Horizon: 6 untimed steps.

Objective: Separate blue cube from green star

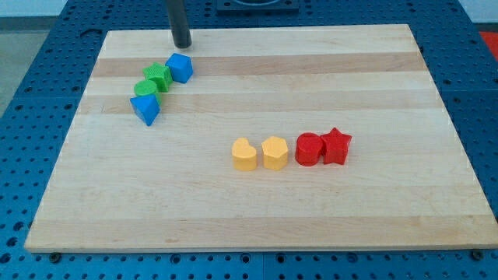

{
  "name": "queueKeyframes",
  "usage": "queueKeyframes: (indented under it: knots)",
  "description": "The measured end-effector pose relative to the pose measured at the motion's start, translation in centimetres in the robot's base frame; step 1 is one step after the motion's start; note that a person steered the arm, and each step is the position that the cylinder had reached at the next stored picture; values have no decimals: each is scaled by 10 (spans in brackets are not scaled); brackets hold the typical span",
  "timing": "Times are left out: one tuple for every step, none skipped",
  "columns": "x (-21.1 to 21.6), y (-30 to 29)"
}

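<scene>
Near the wooden board's top-left, my tip is hovering bare, just above the blue cube, which is touching the green star at its lower left.

A robotics lab bench, by the look of it: a pale wooden board lies on a blue perforated metal worktop, which stretches beyond my tip on every side.

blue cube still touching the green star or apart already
Touching: the blue cube sits against the green star with no gap showing. My tip is just above the cube, toward the view's top.
</scene>
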<state>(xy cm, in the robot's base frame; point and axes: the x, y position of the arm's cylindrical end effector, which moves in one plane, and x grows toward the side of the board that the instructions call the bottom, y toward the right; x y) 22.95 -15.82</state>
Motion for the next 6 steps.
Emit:
queueKeyframes:
  knots:
    - [18,-10]
    - [25,-8]
    - [36,2]
    - [54,9]
    - [68,24]
    - [83,36]
